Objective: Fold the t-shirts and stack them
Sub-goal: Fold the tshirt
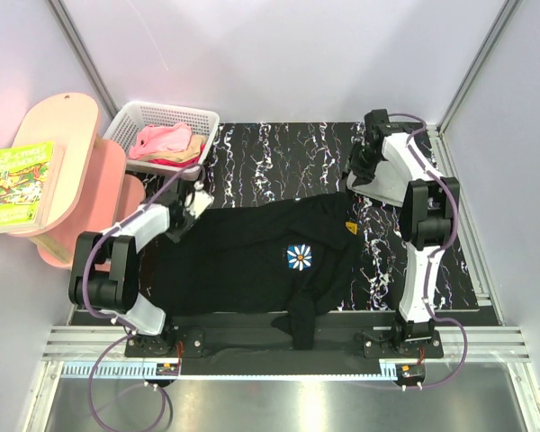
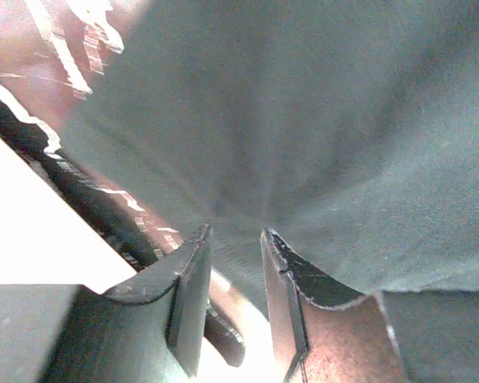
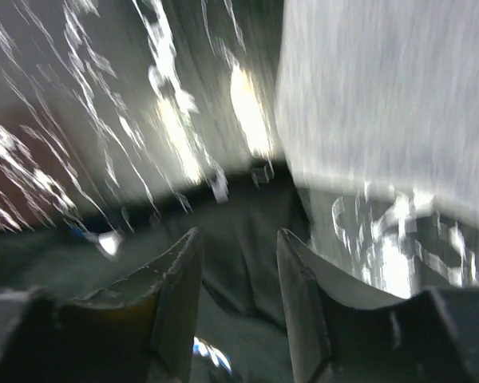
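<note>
Your left claw [image 2: 235, 235] is partly open and empty just over the black t-shirt [image 1: 252, 256]. From it the shirt spreads rightward, flat on the marbled mat [image 1: 279, 148], daisy print up. Your right claw [image 3: 239, 235] stands released with nothing between its fingers, dark cloth just ahead in a blurred view; beyond the left claw, pink and tan t-shirts [image 1: 166, 139] sit in the white basket [image 1: 162, 108].
</note>
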Controlling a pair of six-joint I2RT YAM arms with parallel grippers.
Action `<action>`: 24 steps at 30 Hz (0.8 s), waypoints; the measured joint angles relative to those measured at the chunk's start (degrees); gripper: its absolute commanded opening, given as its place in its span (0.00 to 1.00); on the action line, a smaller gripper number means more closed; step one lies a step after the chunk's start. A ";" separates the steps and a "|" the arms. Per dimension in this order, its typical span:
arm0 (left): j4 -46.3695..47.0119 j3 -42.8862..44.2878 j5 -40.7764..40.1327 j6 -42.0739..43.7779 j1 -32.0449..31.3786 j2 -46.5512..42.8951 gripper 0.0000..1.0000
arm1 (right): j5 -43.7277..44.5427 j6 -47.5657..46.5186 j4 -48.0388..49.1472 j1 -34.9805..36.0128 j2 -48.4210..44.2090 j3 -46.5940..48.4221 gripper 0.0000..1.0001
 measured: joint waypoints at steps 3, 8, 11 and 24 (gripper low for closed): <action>-4.48 6.60 -0.02 -1.36 -0.52 0.35 0.38 | 1.81 -0.42 -0.90 2.47 -5.55 -6.62 0.52; -9.09 19.87 0.11 -4.20 -4.52 0.35 0.40 | 0.20 -0.52 -0.11 7.91 -14.51 -16.61 0.50; -10.32 25.38 0.46 -5.81 -10.32 0.61 0.40 | -1.88 -0.63 1.68 10.01 -16.92 -21.92 0.49; -14.67 43.34 3.04 -10.29 -20.55 28.41 0.36 | -3.87 -1.29 6.97 9.64 -14.19 -29.83 0.42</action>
